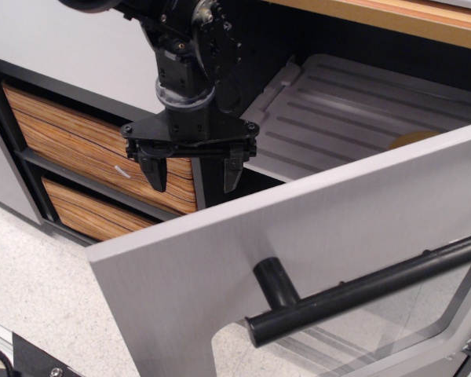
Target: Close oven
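Brushed-steel oven door (220, 259), seemingly ajar

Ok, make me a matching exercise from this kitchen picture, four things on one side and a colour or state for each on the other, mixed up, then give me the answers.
Things:
1. oven door
2. bar handle
3. gripper
4. drawers

Descriptions:
A. wood-grain, shut, left of the oven
B. brushed silver-grey, swung open
C. open, empty, above the door's top edge
D. thick, black, mounted on the door's outer face

Pairs: 1-B, 2-D, 3-C, 4-A

The grey ribbed tray lies inside the oven behind the door.
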Motion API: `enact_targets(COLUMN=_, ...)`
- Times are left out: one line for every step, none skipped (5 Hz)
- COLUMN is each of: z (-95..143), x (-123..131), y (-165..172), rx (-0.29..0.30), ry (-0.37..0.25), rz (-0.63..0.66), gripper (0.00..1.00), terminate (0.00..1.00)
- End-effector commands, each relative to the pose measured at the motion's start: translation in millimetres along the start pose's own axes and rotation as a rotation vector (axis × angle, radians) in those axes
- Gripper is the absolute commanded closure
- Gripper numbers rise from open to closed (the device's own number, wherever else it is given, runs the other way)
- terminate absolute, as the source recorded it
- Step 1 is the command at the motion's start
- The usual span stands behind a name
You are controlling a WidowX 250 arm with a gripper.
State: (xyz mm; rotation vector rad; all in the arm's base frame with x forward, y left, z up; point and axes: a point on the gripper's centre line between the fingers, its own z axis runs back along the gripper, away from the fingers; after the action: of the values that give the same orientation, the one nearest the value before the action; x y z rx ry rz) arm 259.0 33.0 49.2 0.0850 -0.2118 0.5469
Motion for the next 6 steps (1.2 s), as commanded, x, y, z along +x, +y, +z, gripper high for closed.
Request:
enact_targets(z=0.0, x=0.0, y=0.0, rx=0.000, ry=0.000, rz=0.000, gripper=0.00, terminate=0.00)
enact_targets(z=29.1, x=-5.0, y=-10.0, rx=-0.045, ry=0.041, rz=0.081, gripper=0.00, terminate=0.00)
enact_targets(z=63.2, x=-10.9, y=-22.3, rx=-0.086, ry=0.029, rz=0.157, gripper=0.00, terminate=0.00)
enact_targets(z=102.0, x=-18.2, y=-37.0, rx=-0.111, ry=0.064, rz=0.248, gripper=0.00, terminate=0.00)
enact_targets(z=130.4, x=-23.5, y=-47.7, rx=-0.124, ry=0.134, rz=0.318, gripper=0.00, terminate=0.00)
enact_targets(z=162.3, x=-30.6, y=-57.9, rx=-0.109, ry=0.185, rz=0.381, gripper=0.00, terminate=0.00)
